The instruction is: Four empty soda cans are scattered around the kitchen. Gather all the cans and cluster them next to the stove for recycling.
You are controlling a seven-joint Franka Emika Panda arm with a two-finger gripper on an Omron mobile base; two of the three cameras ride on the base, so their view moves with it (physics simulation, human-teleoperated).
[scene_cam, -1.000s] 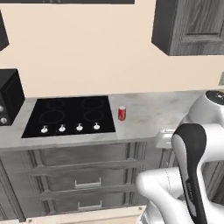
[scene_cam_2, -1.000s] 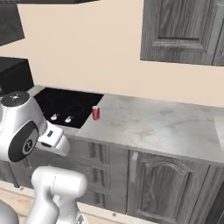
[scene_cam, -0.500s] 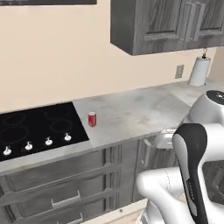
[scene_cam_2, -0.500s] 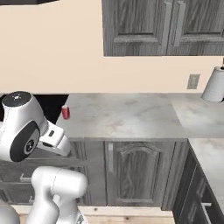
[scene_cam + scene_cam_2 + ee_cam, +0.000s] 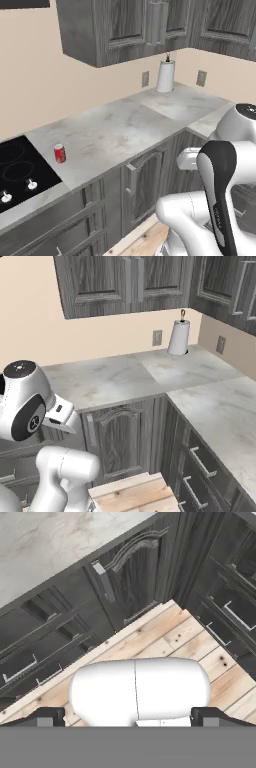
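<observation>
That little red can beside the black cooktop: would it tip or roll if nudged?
The soda can stands upright, narrow and tall, so a push near its top would probably tip it. Once on its round side it would likely roll on the smooth counter. Being small, it probably weighs little.

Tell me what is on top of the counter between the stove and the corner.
One red soda can stands upright on the counter beside the stove; a paper towel roll stands near the corner. Cabinet interiors below are hidden.

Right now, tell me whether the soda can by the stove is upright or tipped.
Upright. The soda can stands on its base on the counter, silver top up, just right of the stove.
</observation>
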